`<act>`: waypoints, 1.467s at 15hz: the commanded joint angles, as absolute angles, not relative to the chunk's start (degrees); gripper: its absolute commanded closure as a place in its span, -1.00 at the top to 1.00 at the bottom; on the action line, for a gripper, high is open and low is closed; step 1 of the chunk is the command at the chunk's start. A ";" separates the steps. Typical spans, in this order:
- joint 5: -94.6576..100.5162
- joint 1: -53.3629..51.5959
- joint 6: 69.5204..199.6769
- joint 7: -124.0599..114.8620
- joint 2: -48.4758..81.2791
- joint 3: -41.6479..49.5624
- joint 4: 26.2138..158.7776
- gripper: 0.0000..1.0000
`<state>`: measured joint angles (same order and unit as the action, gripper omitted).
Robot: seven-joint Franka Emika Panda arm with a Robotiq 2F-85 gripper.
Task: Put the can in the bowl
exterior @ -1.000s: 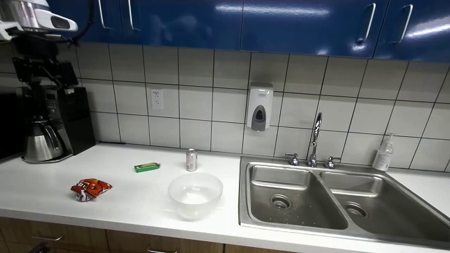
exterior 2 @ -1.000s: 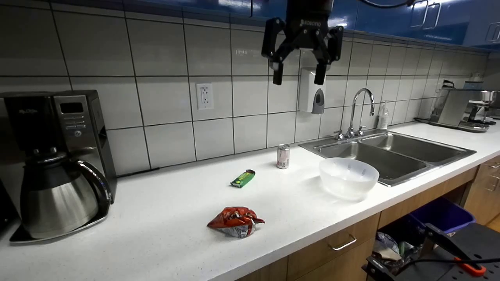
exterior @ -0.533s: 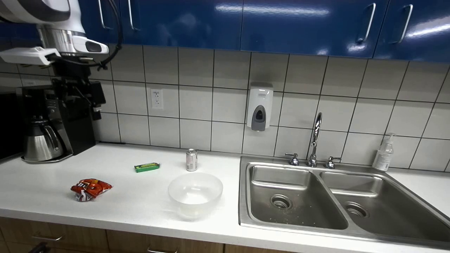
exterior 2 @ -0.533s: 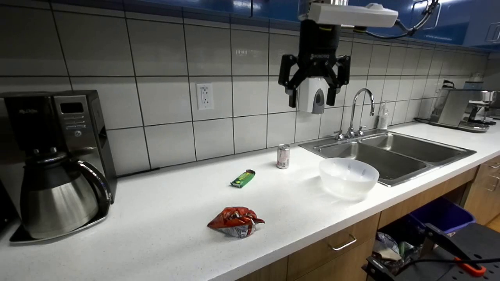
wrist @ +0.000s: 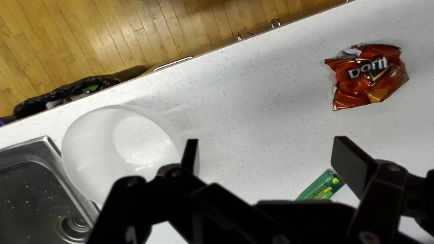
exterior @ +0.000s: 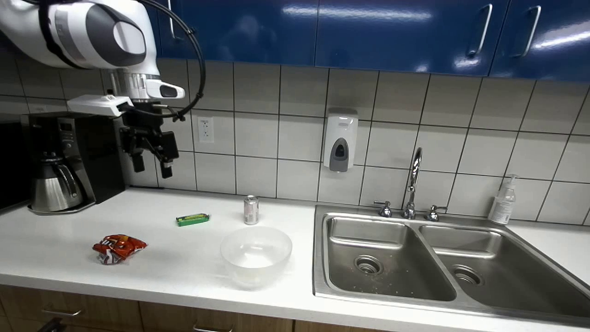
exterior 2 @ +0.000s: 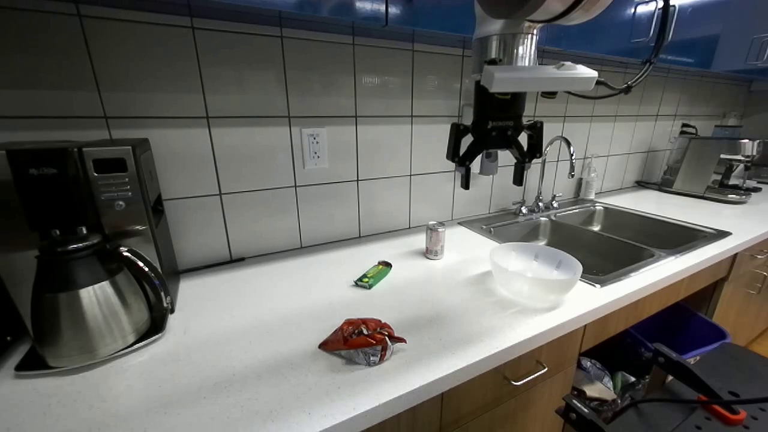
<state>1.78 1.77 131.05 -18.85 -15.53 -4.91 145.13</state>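
Note:
A small silver-and-pink can (exterior: 251,210) stands upright on the white counter near the tiled wall; it also shows in an exterior view (exterior 2: 435,241). It does not show in the wrist view. A frosted translucent bowl (exterior: 256,253) stands upright nearer the counter's front edge, with nothing visible in it; it also shows in an exterior view (exterior 2: 536,276) and at the left of the wrist view (wrist: 118,145). My gripper (exterior: 152,170) hangs open and empty, pointing down, high above the counter and apart from can and bowl. It also shows in an exterior view (exterior 2: 492,183) and the wrist view (wrist: 265,142).
A red chip bag (exterior: 119,248) and a green bar packet (exterior: 192,219) lie on the counter. A double sink (exterior: 320,258) borders the bowl's side, with a faucet (exterior: 413,184). A coffee maker (exterior 2: 117,192) stands at the counter's far end. A soap dispenser (exterior: 341,138) hangs on the wall.
The arm and gripper have moved down, and rightward in both exterior views. The gripper stays open. The can, bowl and other objects have not moved.

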 commanded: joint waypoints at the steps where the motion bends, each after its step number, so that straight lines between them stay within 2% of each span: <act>1: 6.48 2.99 134.05 -18.62 -11.43 -4.17 142.91 1.00; 12: 9.42 3.28 145.60 -4.91 6.15 3.18 133.14 1.00; 22: 5.21 3.87 150.19 4.25 21.54 3.06 120.03 1.00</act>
